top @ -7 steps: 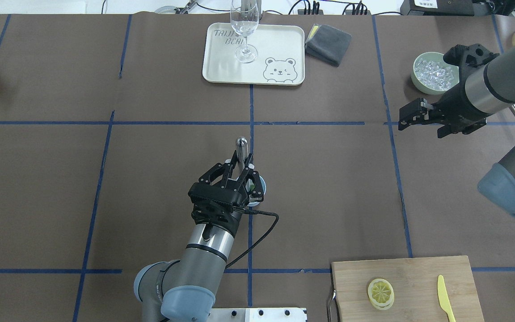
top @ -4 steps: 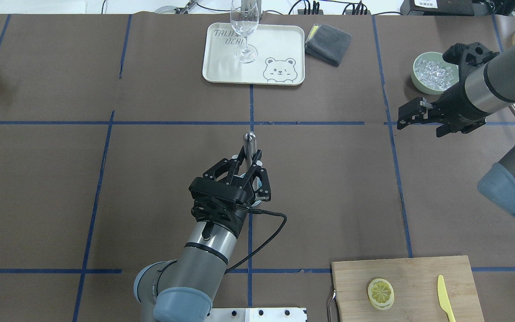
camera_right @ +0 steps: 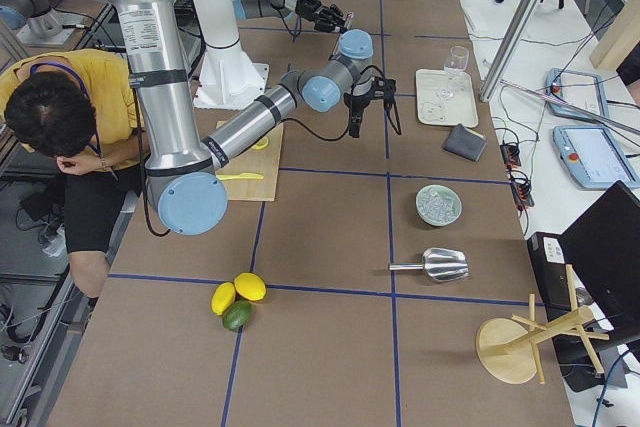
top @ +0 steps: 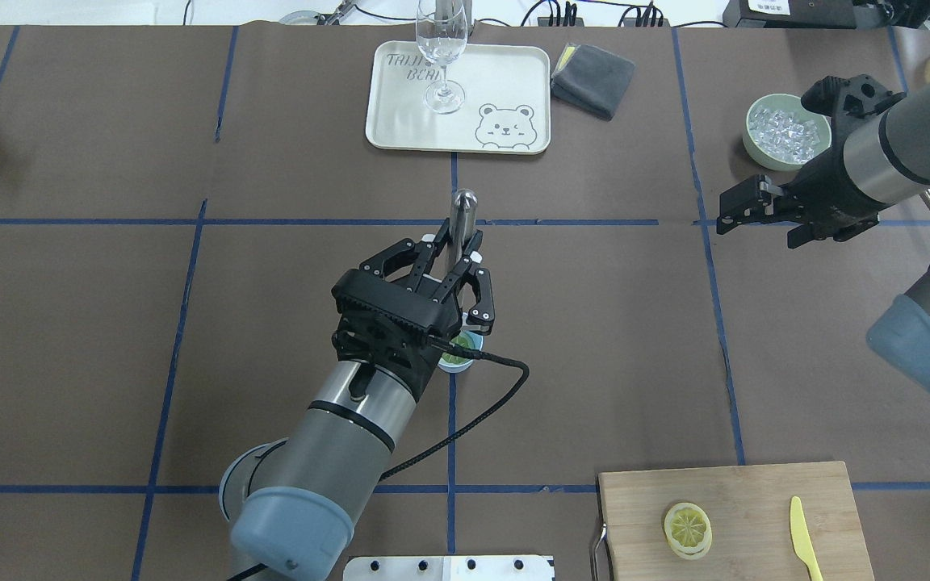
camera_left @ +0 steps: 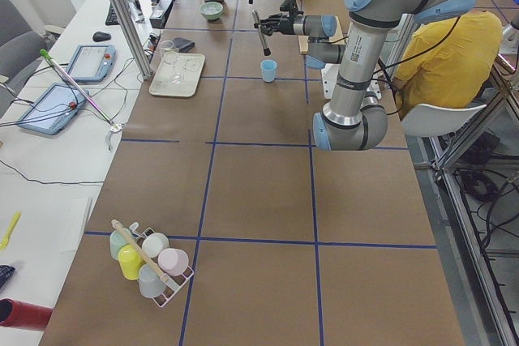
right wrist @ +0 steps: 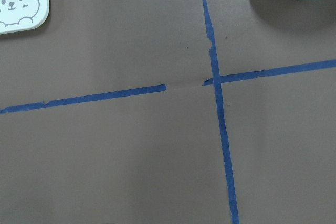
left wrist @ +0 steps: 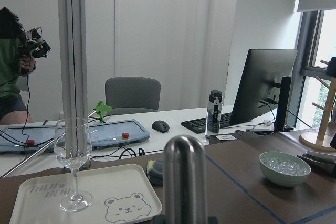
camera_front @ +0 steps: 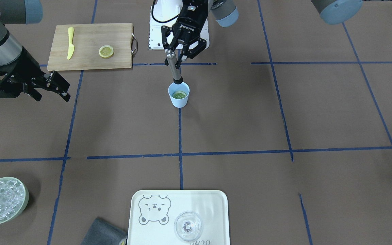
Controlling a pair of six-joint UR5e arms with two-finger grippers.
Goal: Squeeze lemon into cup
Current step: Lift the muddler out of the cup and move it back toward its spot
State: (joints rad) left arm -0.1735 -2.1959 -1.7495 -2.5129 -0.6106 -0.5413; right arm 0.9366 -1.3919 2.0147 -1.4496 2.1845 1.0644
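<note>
R gripper (top: 725,218) is far off, spread wide, so L gripper (top: 457,250), pinching near-upright muddler (top: 462,214) w/ black tip down, sits over cup (camera_front: 179,100) at table (camera_front: 250,119) ctr, lemon (camera_front: 179,95) flat inside, below tip.

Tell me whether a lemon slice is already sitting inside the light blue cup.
Yes, the front-facing view looks down into the light blue cup and shows a lemon slice lying inside it.

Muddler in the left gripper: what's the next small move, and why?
Probably raise the muddler a little before any sideways move: held in the left gripper, its dark tip hangs just over the rim of the cup, with the lemon slice inside.
</note>
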